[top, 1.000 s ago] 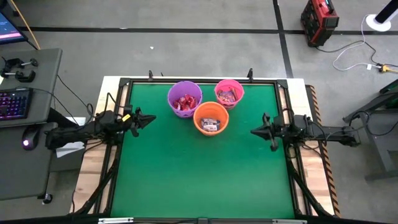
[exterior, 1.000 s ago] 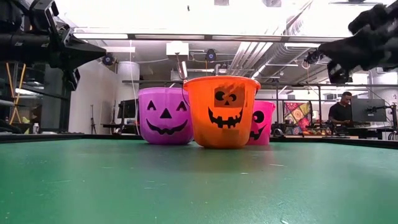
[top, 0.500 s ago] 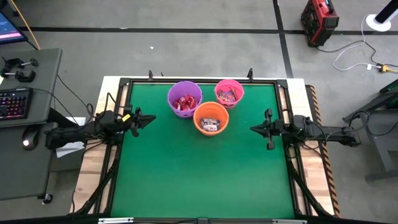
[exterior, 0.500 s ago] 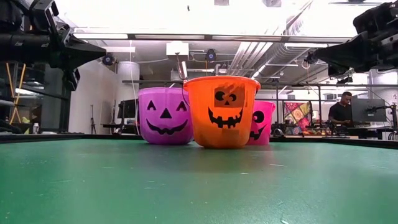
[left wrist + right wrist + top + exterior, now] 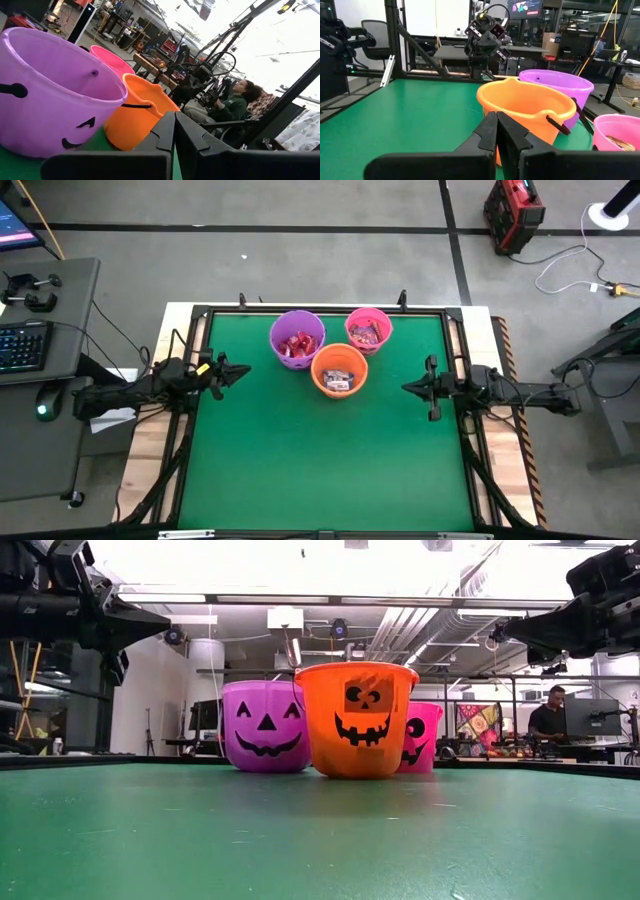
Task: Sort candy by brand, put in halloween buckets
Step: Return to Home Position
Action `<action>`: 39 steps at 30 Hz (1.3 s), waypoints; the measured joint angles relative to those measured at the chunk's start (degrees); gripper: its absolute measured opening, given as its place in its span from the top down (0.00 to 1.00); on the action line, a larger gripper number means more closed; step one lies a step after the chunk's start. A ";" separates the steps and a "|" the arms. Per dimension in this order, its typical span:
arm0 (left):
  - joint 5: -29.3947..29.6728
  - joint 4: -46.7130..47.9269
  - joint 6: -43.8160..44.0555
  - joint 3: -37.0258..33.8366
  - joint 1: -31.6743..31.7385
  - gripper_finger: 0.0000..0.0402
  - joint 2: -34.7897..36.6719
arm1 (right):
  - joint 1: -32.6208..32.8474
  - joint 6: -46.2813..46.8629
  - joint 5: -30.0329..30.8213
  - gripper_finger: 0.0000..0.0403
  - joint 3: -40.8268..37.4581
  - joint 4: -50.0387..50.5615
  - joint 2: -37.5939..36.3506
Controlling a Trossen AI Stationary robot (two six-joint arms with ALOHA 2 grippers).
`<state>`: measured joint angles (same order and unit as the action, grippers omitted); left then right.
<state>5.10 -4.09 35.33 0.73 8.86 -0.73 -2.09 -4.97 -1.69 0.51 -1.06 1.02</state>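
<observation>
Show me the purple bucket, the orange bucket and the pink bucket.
purple bucket (image 5: 262,730): low view, front wall.
orange bucket (image 5: 357,725): low view, front wall.
pink bucket (image 5: 425,740): low view, visible side wall.

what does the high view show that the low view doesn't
Only the high view: the candy lying inside the purple bucket, orange bucket and pink bucket. Only the low view: the pumpkin faces on the buckets and a person in the room behind. Both: the three buckets clustered on the green table, with the left arm at its left edge and the right arm at its right edge.
</observation>
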 joint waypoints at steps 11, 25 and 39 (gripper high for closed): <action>0.00 0.00 0.00 0.00 0.00 1.00 0.00 | 0.00 0.02 0.00 1.00 0.00 0.02 0.11; -2.51 3.33 -35.22 0.04 -12.56 1.00 0.55 | 0.00 0.00 0.00 1.00 0.00 0.04 0.13; -3.10 3.46 -28.96 0.02 -12.59 1.00 0.11 | 0.00 0.02 0.00 1.00 0.00 0.04 0.13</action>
<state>2.00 -0.63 6.38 0.75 -3.73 -0.62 -2.09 -4.95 -1.69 0.51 -1.02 1.15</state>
